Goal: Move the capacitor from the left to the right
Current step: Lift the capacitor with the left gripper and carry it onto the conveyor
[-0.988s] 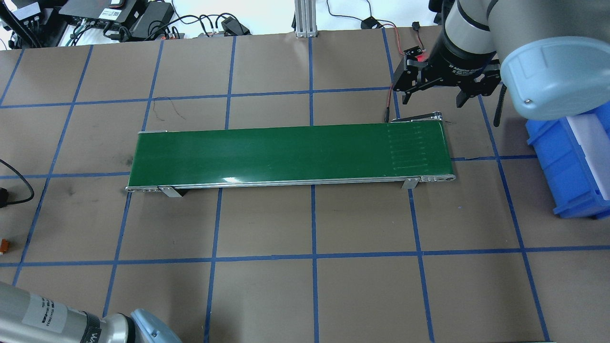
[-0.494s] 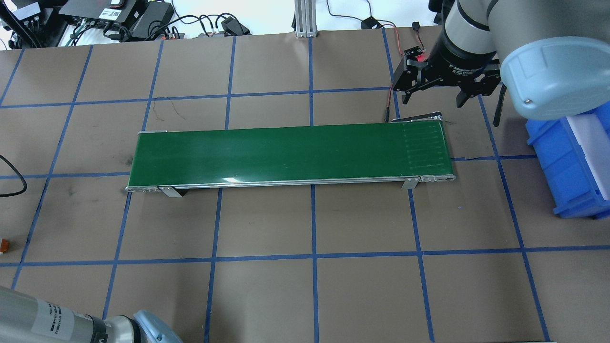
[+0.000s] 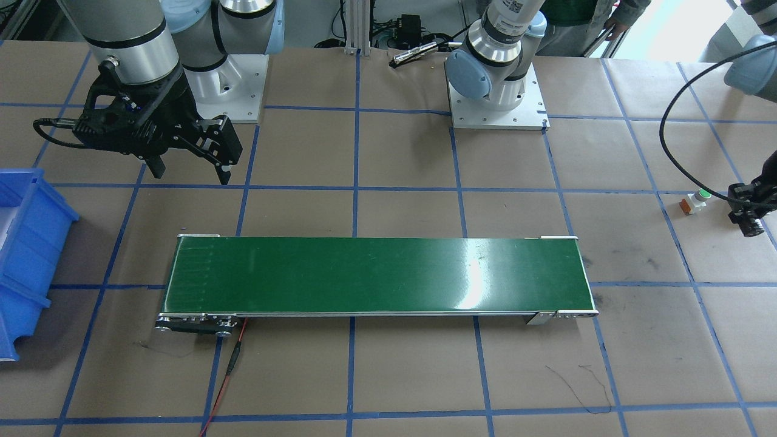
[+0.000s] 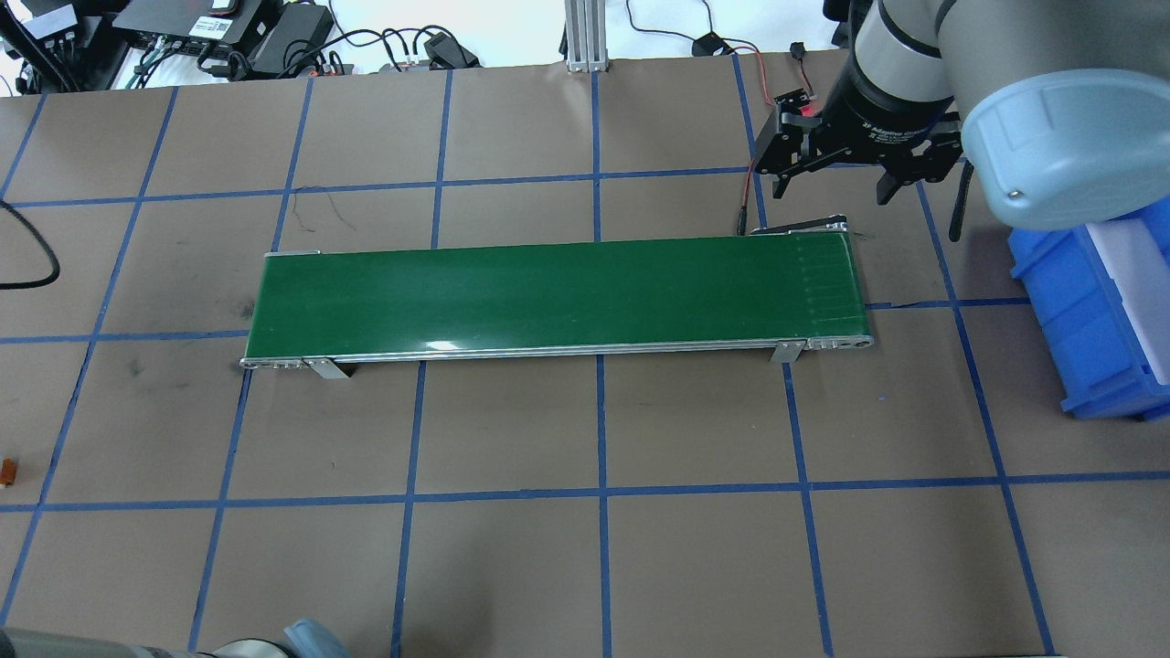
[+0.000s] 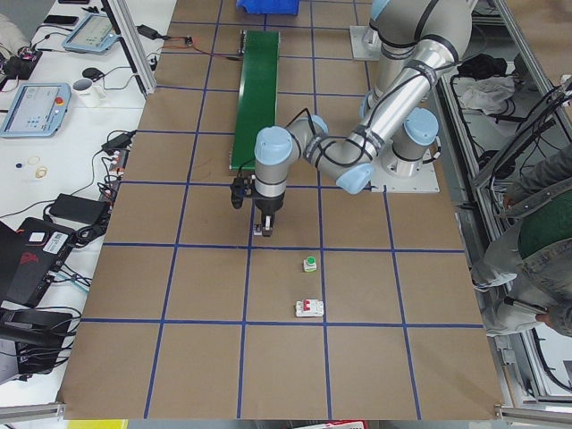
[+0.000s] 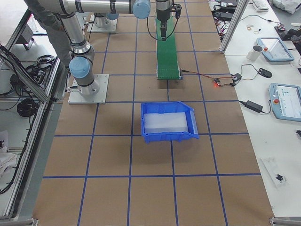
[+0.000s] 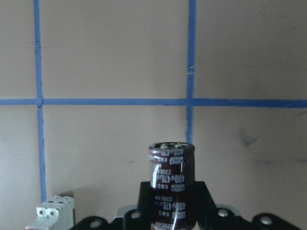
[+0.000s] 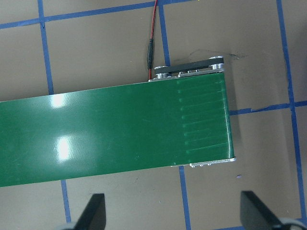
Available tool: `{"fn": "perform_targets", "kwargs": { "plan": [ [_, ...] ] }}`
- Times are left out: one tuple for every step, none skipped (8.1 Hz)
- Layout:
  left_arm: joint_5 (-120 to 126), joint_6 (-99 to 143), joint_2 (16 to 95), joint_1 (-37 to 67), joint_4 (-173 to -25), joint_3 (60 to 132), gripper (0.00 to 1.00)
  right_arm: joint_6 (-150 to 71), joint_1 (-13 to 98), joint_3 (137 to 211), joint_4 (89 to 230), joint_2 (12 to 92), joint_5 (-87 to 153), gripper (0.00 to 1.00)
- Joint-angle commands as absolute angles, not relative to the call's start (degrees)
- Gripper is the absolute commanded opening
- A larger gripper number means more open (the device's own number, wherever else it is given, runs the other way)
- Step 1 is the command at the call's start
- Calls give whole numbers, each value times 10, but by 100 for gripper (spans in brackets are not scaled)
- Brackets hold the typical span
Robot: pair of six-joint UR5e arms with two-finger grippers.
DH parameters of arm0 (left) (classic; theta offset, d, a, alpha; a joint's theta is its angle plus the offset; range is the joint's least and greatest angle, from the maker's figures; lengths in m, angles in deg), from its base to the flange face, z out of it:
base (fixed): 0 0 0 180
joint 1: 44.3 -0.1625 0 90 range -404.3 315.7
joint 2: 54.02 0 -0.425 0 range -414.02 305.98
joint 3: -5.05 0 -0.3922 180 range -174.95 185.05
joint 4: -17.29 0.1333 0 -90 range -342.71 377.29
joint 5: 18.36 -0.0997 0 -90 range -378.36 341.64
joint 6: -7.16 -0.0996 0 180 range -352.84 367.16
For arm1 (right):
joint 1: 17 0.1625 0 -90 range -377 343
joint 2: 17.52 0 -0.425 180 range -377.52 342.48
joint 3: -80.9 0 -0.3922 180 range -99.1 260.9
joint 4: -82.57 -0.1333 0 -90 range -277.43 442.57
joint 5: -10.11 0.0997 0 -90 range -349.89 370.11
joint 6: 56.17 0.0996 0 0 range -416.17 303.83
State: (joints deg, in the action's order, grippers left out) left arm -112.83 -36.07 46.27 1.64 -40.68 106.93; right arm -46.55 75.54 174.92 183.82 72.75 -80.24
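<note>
Left gripper [image 5: 265, 223]: closed on the capacitor [image 7: 171, 187]. Its dark fingers [image 7: 144, 199] press the lower part from both sides.
Capacitor: a dark, glossy cylinder with white print and a lighter end. It sticks out past the fingertips along the gripper's axis and is held in the air over bare brown paper, not on the belt [image 4: 548, 294].
Where that is: at the table's left end, past the left end of the belt and near the button [image 5: 310, 264] (white body, green cap up, standing on the paper).
Breaker [image 5: 309, 308]: white with a red tab, lying on the paper farther from the belt than the button. One corner of it shows at the lower left of the left wrist view.
Right gripper [image 4: 832, 192]: jaws spread wide with nothing between them. It hangs well above the table near the belt's right end, and its wrist view looks down on that end.
Belt: green and long, lying lengthwise across the middle of the table, with glare on its surface.
Wire [image 8: 153, 24]: red, running off across the paper from the belt's right end.
Bin [image 4: 1088, 311]: blue, sitting on the table beyond the belt's right end, with something pale inside.
</note>
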Motion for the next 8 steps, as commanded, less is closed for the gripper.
{"fn": "perform_targets", "kwargs": {
  "plan": [
    [-1130,-146,431,171,-463,1068,35,-477,754,1748,1837,730,-832,100],
    [-1136,-99,435,220,-462,1068,37,-483,754,1748,1838,730,-835,100],
    [-1152,-63,442,252,-463,1069,38,-484,754,1749,1837,730,-835,100],
    [-1153,-38,445,281,-465,1070,38,-484,754,1749,1838,730,-835,100],
    [-1154,-21,447,302,-471,1070,47,-484,754,1749,1838,730,-835,100],
    [-1154,-8,453,314,-477,1070,47,-484,754,1749,1838,730,-835,100],
    [-1154,-2,456,326,-477,1071,44,-484,754,1749,1838,730,-835,100],
    [-1154,13,468,340,-478,1071,37,-484,754,1748,1838,730,-835,100]
  ]
}}
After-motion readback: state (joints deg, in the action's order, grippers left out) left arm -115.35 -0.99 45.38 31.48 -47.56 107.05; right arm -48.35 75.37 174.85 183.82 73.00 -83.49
